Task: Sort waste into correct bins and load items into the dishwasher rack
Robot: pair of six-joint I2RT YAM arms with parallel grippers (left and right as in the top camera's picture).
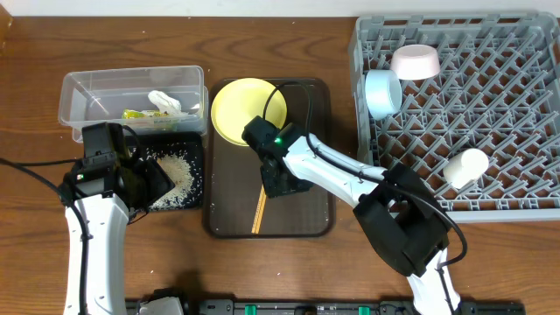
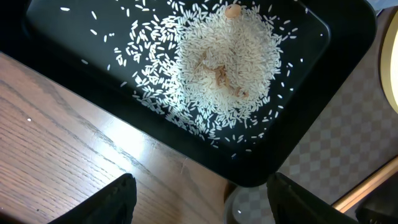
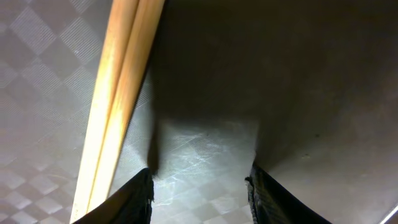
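Wooden chopsticks (image 3: 118, 93), one pair, lying side by side and flat on the dark brown rectangular serving tray (image 1: 319, 219), below the round yellow plate (image 1: 245, 109).

Right tool (image 3: 199, 193): released and empty, its fingers spread low over the tray. In the right wrist view the pair runs just outside one finger, not between the two.

Left tool (image 2: 205, 199): released and empty, hanging above the near edge of the shallow black rectangular tray (image 2: 50, 56), which holds the loose white rice grains (image 2: 230, 68).

Step in hand, as judged: pick up the chopsticks for the large grey plastic dishwasher rack (image 1: 525, 175).

Handling note: shift the right tool sideways until both sticks sit centred in the gap, across their length. Lower until the fingertips nearly meet the tray. Clench on both sticks together, since a bite on one would likely roll the other away.
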